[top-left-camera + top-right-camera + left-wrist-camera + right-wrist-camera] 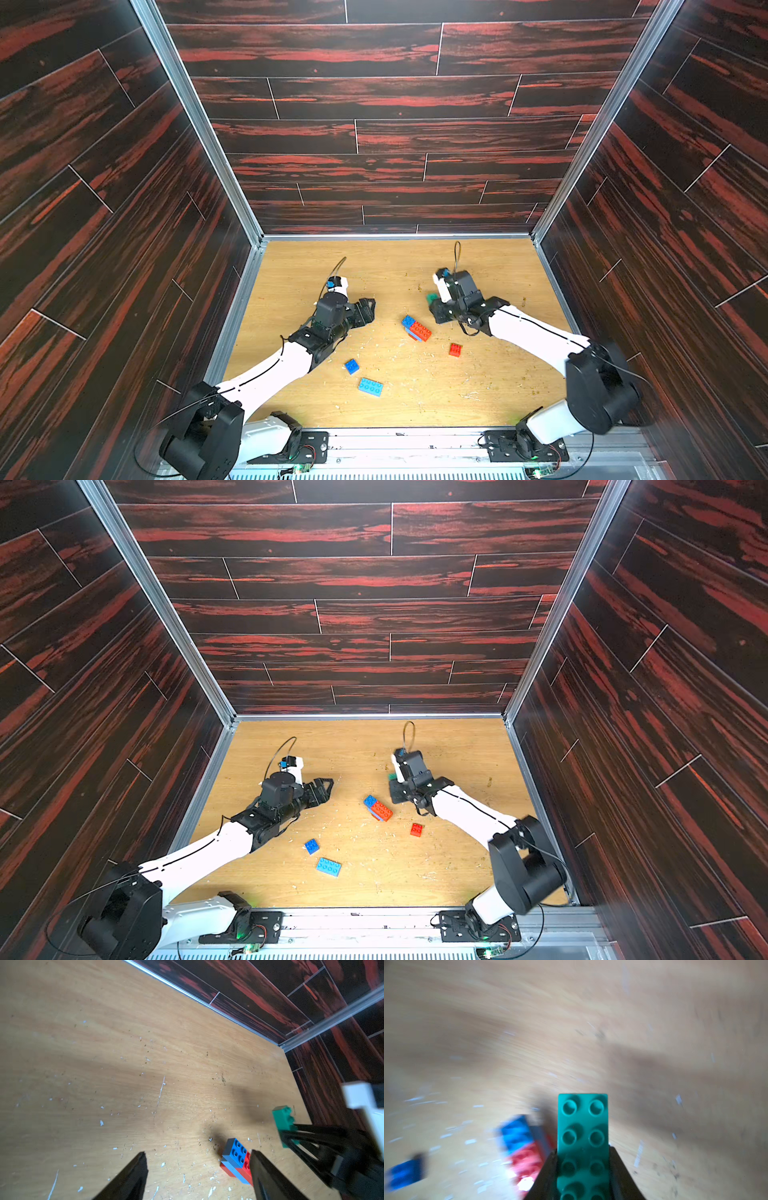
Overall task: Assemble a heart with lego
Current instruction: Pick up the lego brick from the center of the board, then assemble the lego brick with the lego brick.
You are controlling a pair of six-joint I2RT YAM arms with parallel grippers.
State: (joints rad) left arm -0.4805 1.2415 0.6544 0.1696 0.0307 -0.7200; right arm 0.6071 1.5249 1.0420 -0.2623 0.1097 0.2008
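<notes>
**Green oblong brick** [583, 1124]: clamped in the right fingers [548, 1169], which are closed on the sides of its rear half. Its long axis runs straight out past the tips, and it is carried clear of the table [415, 270].

**Part-built heart** [416, 328]: dark-blue and red studs over light-blue, lying on the table between the two arms, close to the right fingers.

**Left fingers** [366, 308]: spread wide, holding nothing, farther off.

**Judgement:** the right arm is nearer, so the placing falls to it.
</notes>
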